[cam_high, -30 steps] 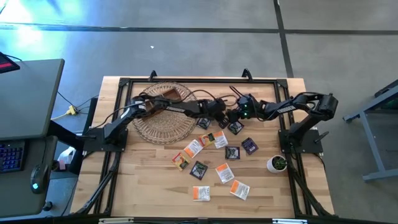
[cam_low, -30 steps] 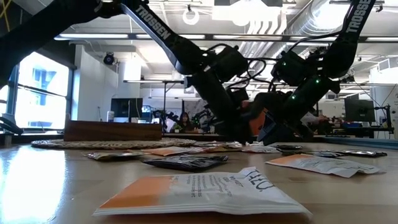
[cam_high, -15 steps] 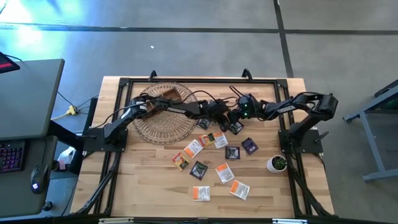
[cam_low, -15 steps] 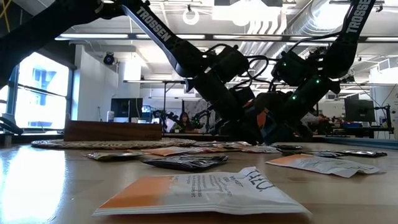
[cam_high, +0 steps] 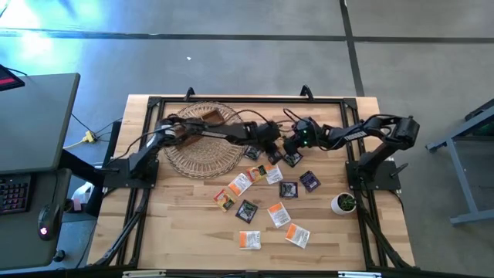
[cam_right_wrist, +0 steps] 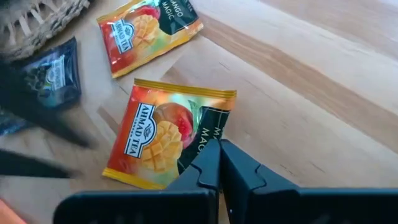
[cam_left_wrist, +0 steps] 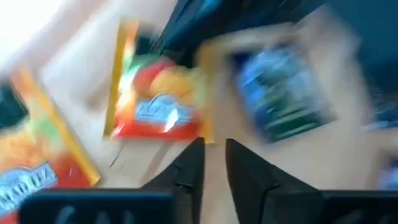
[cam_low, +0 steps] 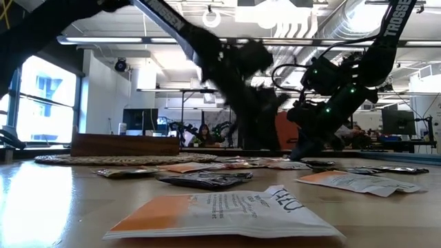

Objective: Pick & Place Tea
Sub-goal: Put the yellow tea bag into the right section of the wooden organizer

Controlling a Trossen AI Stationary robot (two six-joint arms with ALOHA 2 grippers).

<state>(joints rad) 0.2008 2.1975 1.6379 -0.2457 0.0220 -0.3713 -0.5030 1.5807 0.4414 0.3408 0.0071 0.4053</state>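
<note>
Several tea sachets (cam_high: pixel 270 185), orange-printed and dark, lie flat on the wooden table. My right gripper (cam_right_wrist: pixel 219 152) is shut at the edge of an orange mango sachet (cam_right_wrist: pixel 161 140) near the table's far middle. It also shows in the high view (cam_high: pixel 290 147). My left gripper (cam_high: pixel 275 142) hangs just left of it, above the sachets, and its wrist view is blurred. There another mango sachet (cam_left_wrist: pixel 155 112) and a dark one (cam_left_wrist: pixel 280 93) lie beyond my left gripper (cam_left_wrist: pixel 214 149). My right gripper pinches the mango sachet at its dark-printed edge (cam_right_wrist: pixel 208 134), between the two fingertips. The fingers slant down onto it from the table's right side. The sachet lies flat on the table.
A round wicker tray (cam_high: pixel 202 143) with a brown wooden box (cam_high: pixel 210 116) sits at the far left. A small white pot with a plant (cam_high: pixel 343 203) stands by the right edge. A second mango sachet (cam_right_wrist: pixel 149 31) and a dark one (cam_right_wrist: pixel 53 71) lie close to the held one.
My left gripper has risen from the sachets, fast enough to blur in the low view. My right arm has stayed where it was.
</note>
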